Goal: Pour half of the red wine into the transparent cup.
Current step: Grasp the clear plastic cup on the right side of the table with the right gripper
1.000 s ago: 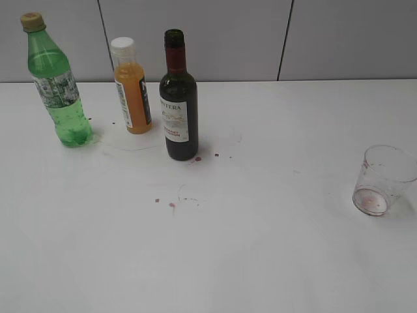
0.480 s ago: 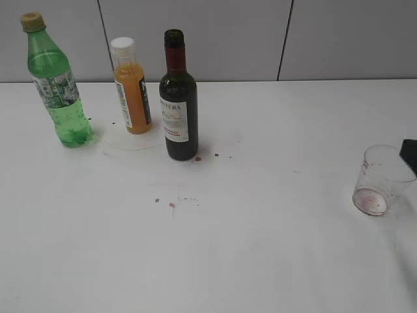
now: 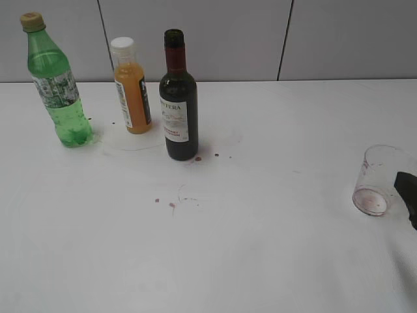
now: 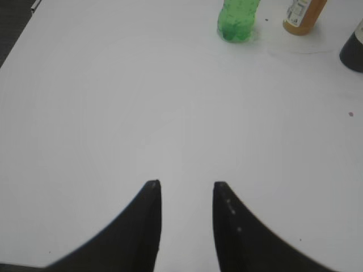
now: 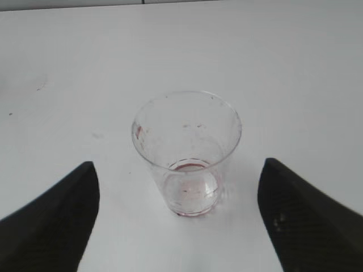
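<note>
Closing in on the transparent cup [image 5: 187, 154], my right claw [image 5: 178, 221] has come down beside it since half a second ago, when its dark tip showed higher at the right edge; a second ago it wasn't in sight at all. Now it gapes wide, the cup upright between the jaws, untouched. The red wine [image 3: 179, 98] stands uncapped left of centre on the tabletop [image 3: 273, 248]. My left claw [image 4: 187, 195] hangs narrowly parted, holding nothing, so pouring hasn't begun
</note>
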### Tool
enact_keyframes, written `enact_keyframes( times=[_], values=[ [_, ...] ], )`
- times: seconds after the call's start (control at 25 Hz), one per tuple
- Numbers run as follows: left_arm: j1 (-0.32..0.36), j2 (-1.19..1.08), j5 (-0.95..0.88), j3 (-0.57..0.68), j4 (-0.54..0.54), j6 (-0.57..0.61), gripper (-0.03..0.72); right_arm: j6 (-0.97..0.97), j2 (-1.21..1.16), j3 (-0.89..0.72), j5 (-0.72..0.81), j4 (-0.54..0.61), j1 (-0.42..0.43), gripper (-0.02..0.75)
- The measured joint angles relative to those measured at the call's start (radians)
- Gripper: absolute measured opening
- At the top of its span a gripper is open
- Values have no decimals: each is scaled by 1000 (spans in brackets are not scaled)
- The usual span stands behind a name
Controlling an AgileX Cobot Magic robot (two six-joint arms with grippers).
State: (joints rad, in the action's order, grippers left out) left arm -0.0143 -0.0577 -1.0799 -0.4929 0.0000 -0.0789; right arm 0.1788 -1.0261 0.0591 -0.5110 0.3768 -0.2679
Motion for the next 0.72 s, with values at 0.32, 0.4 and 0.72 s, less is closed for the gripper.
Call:
enact_keyframes(
  times=[0.32,0.4,0.72],
  values=[
    [0,0,0,0,0,0,240,-74,-34,-46,-110,-162,-1,666],
    [0,0,0,0,0,0,240,-87,-63,-62,-166,-179,-1,666],
    [0,0,0,0,0,0,240,-167,-263,-63,-359,-224,-1,666]
  ],
)
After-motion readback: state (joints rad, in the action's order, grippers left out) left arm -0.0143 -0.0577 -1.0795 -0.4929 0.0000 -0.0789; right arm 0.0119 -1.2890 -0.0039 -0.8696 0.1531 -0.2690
